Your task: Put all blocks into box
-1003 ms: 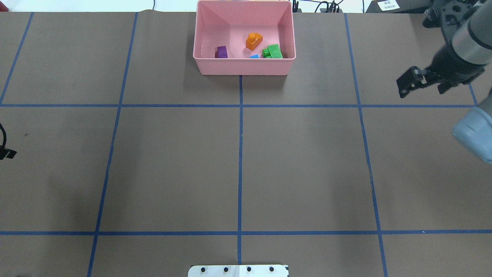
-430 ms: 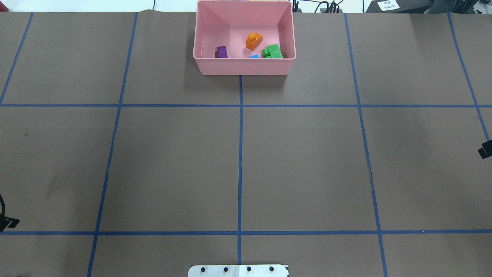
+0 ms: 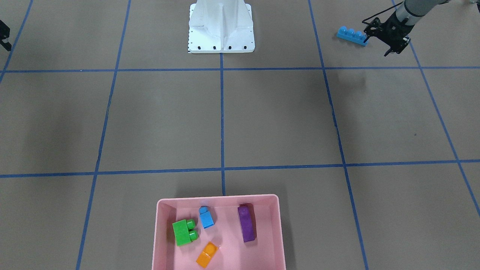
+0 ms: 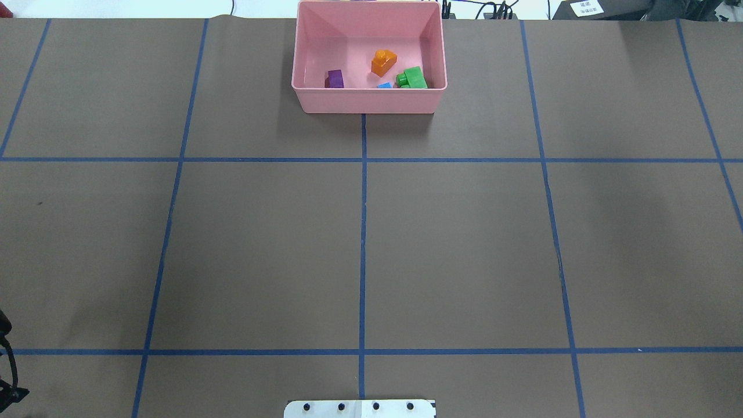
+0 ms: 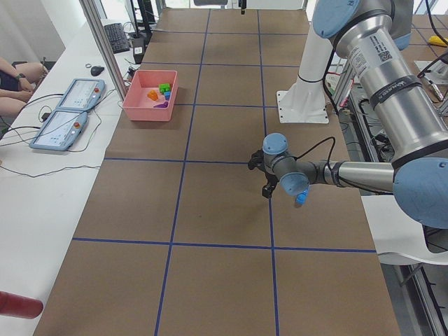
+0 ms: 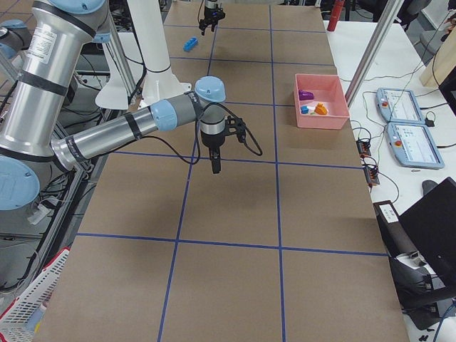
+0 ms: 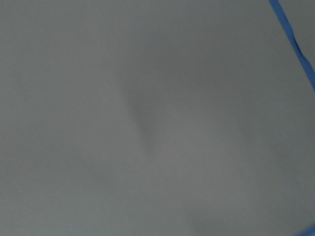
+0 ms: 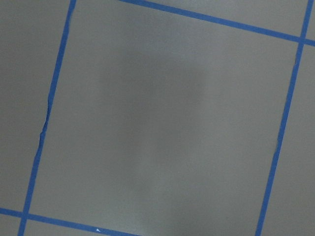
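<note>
The pink box [image 3: 161, 240] holds the green brick [image 3: 183, 231], the small blue brick [image 3: 206, 217], the purple brick [image 3: 246, 223] and the orange brick [image 3: 207, 255]. The box also shows at the far middle of the overhead view [image 4: 369, 100]. The long blue brick [image 3: 351, 36] lies on the table on my left side, near the base. My left gripper [image 3: 377, 43] is open right beside its end, low over the table. My right gripper [image 3: 3, 37] is cut off at the front-facing view's edge; its jaws cannot be judged.
The white robot base [image 3: 221, 30] stands at the table's near middle. Blue tape lines [image 4: 363, 232] divide the brown table into squares. In the right side view the right arm [image 6: 142, 125] reaches over the table's middle, and tablets [image 6: 406, 121] lie beyond the table's edge.
My right arm has swung out of the overhead view past its right edge. My left gripper has slid down that view's left edge toward the robot's side of the table.
</note>
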Controlling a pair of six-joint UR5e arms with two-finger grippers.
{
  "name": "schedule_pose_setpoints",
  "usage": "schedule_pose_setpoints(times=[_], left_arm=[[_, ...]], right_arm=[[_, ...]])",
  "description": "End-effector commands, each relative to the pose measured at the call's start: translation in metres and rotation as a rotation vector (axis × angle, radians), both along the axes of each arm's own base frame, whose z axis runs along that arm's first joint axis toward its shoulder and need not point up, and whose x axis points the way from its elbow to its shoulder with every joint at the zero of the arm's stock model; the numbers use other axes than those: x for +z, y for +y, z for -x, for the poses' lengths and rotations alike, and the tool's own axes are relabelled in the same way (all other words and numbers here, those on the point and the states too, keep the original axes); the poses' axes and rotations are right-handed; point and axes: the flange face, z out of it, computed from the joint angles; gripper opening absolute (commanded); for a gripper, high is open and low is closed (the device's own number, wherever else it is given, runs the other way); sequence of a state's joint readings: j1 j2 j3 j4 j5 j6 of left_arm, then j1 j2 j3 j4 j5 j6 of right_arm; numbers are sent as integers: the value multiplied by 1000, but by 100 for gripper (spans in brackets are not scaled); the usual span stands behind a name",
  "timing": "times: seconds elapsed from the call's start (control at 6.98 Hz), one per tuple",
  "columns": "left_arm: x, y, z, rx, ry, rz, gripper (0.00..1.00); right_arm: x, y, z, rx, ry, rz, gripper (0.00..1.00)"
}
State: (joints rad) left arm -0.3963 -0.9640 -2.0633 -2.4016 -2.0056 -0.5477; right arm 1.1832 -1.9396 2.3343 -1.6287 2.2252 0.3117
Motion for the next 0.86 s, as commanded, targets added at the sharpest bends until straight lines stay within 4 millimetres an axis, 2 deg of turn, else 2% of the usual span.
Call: schedule_pose_setpoints(times=[0.0, 0.43, 0.72], left_arm=[[0, 38, -17, 104, -49, -115, 100], [4, 80, -39, 228, -72, -231, 100], [0, 95, -46, 281, -60, -243, 100]], right_arm=[[13, 12, -17, -1, 1, -2, 100], [14, 12, -18, -2, -2, 0, 100], [13, 12, -18, 1, -8, 3, 100]])
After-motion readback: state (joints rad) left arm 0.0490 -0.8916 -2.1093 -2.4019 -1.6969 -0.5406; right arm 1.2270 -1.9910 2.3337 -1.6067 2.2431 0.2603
